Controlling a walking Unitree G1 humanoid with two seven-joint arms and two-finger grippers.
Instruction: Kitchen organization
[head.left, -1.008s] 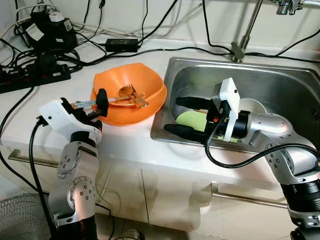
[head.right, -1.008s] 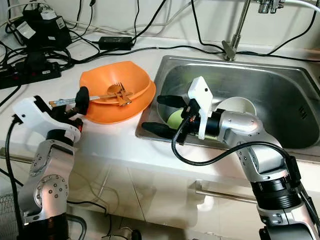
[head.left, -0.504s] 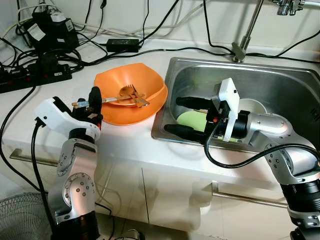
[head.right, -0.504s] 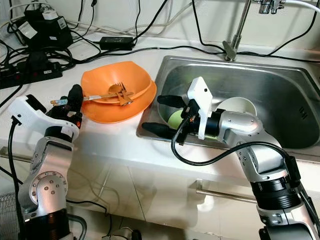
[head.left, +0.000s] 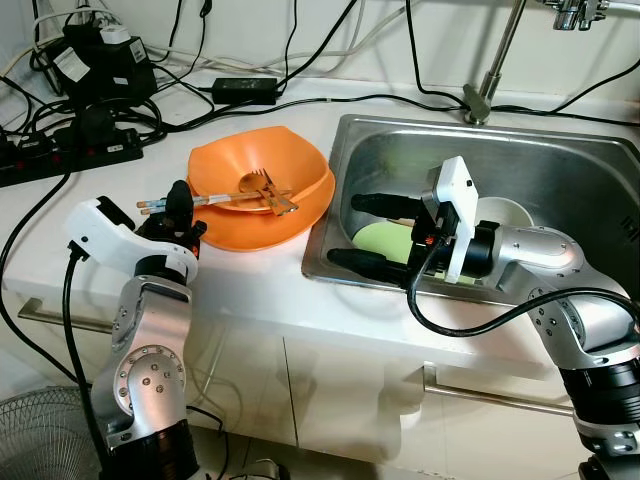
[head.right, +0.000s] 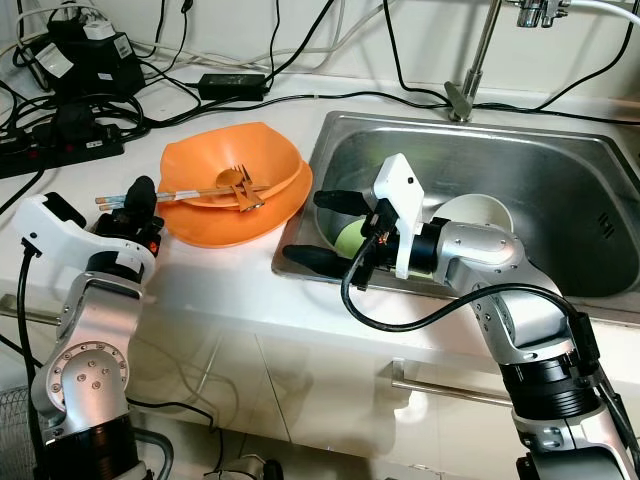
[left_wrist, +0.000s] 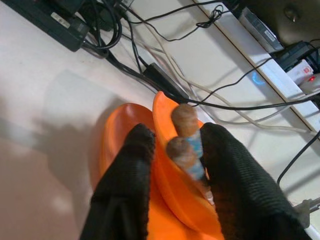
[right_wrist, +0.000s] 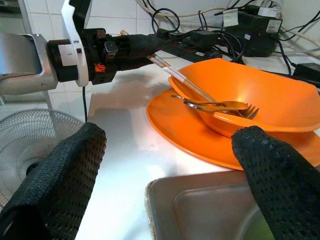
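Observation:
An orange bowl (head.left: 290, 170) sits on an orange plate (right_wrist: 200, 142) on the white counter, left of the steel sink (head.left: 570, 175). A gold fork (right_wrist: 220, 106) and spoon (head.left: 245, 183) lie in the bowl. My left gripper (head.left: 178, 207) is at the bowl's left rim, open around a pair of chopsticks (head.left: 225, 199) whose tips reach into the bowl; their butt ends (left_wrist: 184, 137) stick out between the fingers (left_wrist: 125, 185). My right gripper (head.left: 370, 233) hangs open over the sink's left end, above a green plate (head.left: 385, 240), nothing between its fingers (right_wrist: 272, 170).
A white bowl (head.left: 508, 213) lies in the sink behind my right wrist. The faucet (head.left: 482, 95) stands at the back. Power strips (head.left: 60, 150), adapters (head.left: 243, 90) and cables crowd the counter's back left. A fan (right_wrist: 35, 145) stands on the floor below.
My left gripper has turned a little at the bowl's rim, open around the chopsticks. The right arm has not moved.

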